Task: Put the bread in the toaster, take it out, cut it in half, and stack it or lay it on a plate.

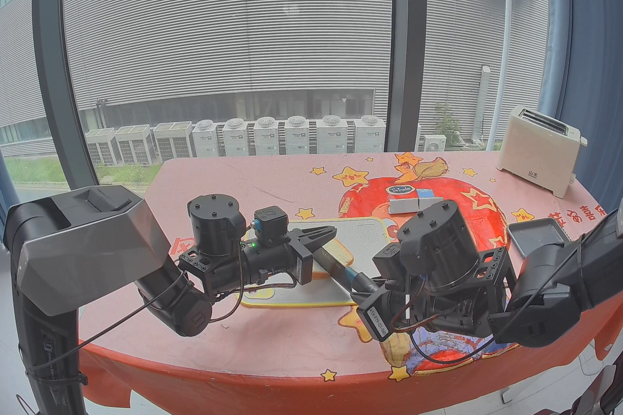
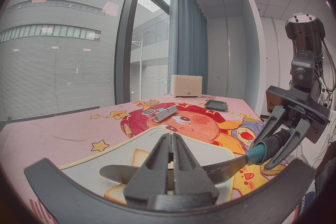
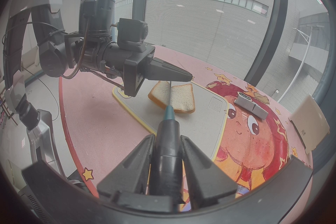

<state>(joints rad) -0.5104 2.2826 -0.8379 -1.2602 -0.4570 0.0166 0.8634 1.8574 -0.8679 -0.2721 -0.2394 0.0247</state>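
Bread (image 3: pixel 173 97): pale, porous crumb, rough, with a browner crust. Knife (image 2: pixel 224 170): smooth grey metal blade with a dull sheen; smooth plastic handle, teal at the neck, black and slightly glossy behind. Board (image 1: pixel 366 238): matt off-white plastic with a yellow rim and a finely textured patch at one corner. Tablecloth (image 1: pixel 272 176): smooth printed pink sheet with a low sheen. Toaster (image 1: pixel 542 150): matt cream plastic. Tray (image 1: pixel 537 236): dark grey, matt, smooth. Left gripper (image 2: pixel 171 137) and right gripper (image 3: pixel 167 137): matt black plastic.

R gripper (image 1: pixel 373 296) w/ knife (image 1: pixel 337 266) over bread (image 1: pixel 345 254) on cutting board (image 1: pixel 365 236), L gripper (image 1: pixel 328 235) beside
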